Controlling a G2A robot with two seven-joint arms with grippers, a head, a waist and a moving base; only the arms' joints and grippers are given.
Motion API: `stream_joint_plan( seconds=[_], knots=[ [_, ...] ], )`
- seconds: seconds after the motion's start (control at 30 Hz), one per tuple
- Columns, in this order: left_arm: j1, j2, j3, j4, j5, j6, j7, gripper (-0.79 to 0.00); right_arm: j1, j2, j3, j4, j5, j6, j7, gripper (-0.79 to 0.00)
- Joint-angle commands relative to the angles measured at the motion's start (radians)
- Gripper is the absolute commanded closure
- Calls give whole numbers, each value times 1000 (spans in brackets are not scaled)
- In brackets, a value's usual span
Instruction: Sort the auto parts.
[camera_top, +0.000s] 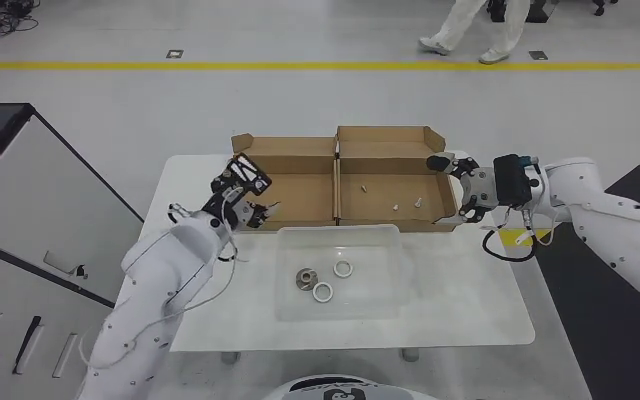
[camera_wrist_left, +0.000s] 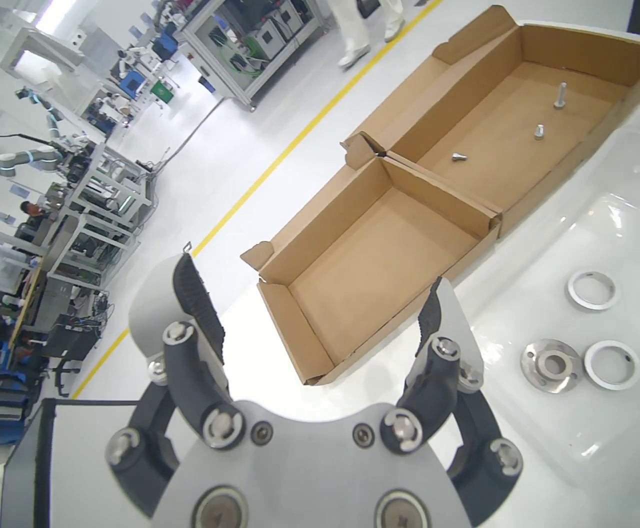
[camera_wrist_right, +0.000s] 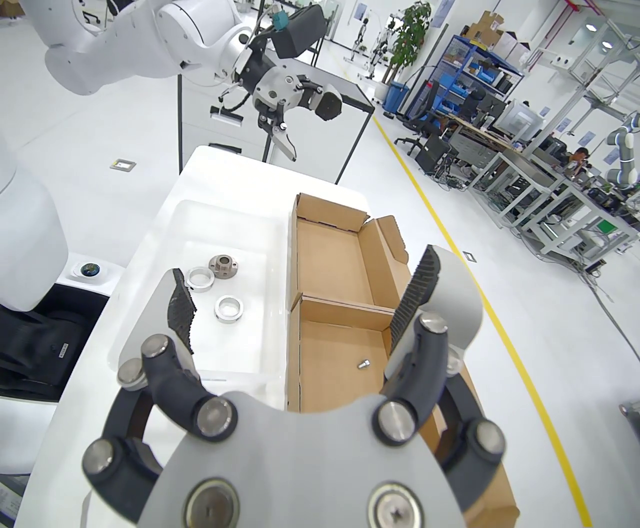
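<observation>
Nearest us, a clear plastic tray (camera_top: 385, 300) sits mid-desk (camera_top: 480, 300), close to the near edge. In it we see a metal flange (camera_top: 304, 278) and two metal rings (camera_top: 323, 292): one lies just beside the flange, the other a little farther toward the far edge. Beyond the tray, along the far edge, two open cardboard boxes stand end to end. We count three bolts (camera_wrist_left: 538, 131) lying apart from one another on the floor of the right box (camera_top: 385, 180); the left box (camera_top: 295, 195) adjoins it.

The left arm (camera_top: 170, 270) stretches from the near left corner to the left box's outer end, wrist tilted, its jaws spread wide and holding nothing. The right arm (camera_top: 580, 195) comes in over the desk's right edge to the right box's outer end; its jaws also gape wide, gripping nothing.
</observation>
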Motion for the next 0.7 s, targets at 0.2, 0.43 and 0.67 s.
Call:
stream_joint_plan(
  seconds=[0.2, 0.43, 0.67],
  knots=[
    [-199, -26, 218, 65, -62, -61, -277, -785, 0, 0, 0, 0, 0, 0, 0, -785],
    [-313, -52, 360, 159, -193, -91, -430, -785, 0, 0, 0, 0, 0, 0, 0, -785],
    [-357, -59, 440, 217, -352, -135, -451, -785, 0, 0, 0, 0, 0, 0, 0, -785]
  ],
)
